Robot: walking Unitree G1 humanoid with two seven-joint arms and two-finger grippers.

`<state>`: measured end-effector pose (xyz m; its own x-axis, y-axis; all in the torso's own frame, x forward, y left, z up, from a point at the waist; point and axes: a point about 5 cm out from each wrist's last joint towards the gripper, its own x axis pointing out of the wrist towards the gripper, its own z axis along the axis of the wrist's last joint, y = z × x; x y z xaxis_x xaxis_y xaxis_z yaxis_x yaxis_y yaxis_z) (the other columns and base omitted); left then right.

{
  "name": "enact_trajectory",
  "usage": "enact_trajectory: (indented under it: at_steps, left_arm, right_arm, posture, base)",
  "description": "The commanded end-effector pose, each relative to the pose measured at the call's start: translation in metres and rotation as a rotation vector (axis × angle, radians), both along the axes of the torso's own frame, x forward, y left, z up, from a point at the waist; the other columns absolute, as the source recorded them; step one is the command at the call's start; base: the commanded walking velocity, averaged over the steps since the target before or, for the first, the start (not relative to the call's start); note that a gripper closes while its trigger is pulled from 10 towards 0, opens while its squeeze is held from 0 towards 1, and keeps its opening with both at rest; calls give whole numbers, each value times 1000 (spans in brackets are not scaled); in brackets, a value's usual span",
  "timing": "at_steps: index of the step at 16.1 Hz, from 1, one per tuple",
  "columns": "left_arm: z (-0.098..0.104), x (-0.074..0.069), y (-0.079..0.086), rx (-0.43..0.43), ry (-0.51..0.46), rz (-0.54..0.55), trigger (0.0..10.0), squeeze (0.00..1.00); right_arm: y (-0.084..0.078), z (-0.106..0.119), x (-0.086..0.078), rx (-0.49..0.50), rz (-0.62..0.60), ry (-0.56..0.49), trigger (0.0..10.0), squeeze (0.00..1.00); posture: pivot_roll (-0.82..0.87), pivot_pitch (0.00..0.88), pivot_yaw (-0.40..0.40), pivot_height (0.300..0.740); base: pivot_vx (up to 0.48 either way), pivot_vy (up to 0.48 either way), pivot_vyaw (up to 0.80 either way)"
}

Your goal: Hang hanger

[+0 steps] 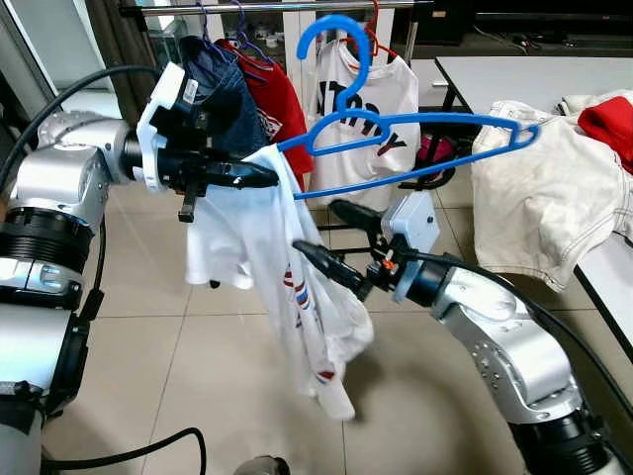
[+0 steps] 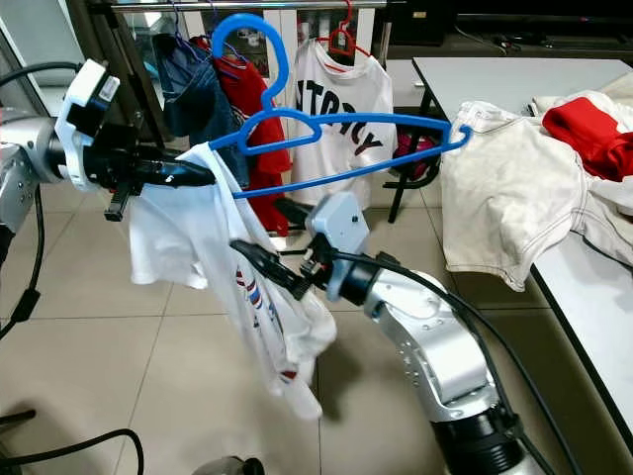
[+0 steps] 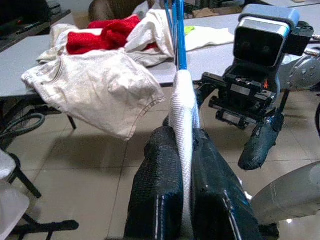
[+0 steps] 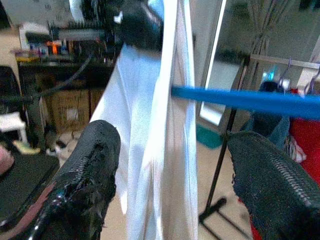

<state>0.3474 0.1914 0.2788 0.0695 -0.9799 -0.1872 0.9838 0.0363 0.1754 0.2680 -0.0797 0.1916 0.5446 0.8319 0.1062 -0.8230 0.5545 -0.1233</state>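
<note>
Now left tool clamps shirt-draped blue hanger; right tool spread below.

white table, cream shorts, red cloth

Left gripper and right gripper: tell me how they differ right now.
The left gripper is shut on the white T-shirt where it drapes over the blue hanger's end; the right gripper is open, its fingers either side of the hanging cloth. The left sits higher, at the hanger; the right is lower, under the hanger's bottom bar. Both have black fingers.
</note>
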Motion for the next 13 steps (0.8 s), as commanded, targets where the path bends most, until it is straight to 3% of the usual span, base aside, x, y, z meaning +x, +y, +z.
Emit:
enact_trajectory:
  at_steps: [1, 3, 6, 13]
  left_arm:
    - [11, -3, -1, -20, -37, -19, 0, 0]
    - [10, -4, -6, -30, -36, -40, 0, 0]
    - [8, -1, -14, -44, -54, -29, 0, 0]
    - [14, 0, -12, -54, -80, 11, 0, 0]
  right_arm:
    - [4, 7, -1, 18, 8, -39, 10000, 0]
    - [10, 10, -2, 65, 27, -36, 10000, 0]
    - [22, 11, -14, 86, 149, -35, 10000, 0]
    - [21, -1, -22, 6, 232, 3, 10000, 0]
  posture:
    - [-110, 0, 91, 740]
    - [-110, 0, 92, 740]
    - [-109, 0, 92, 740]
    - [-106, 0, 90, 740]
  base:
    - [0, 0, 0]
    - [0, 0, 0]
    - [0, 0, 0]
    - [0, 0, 0]
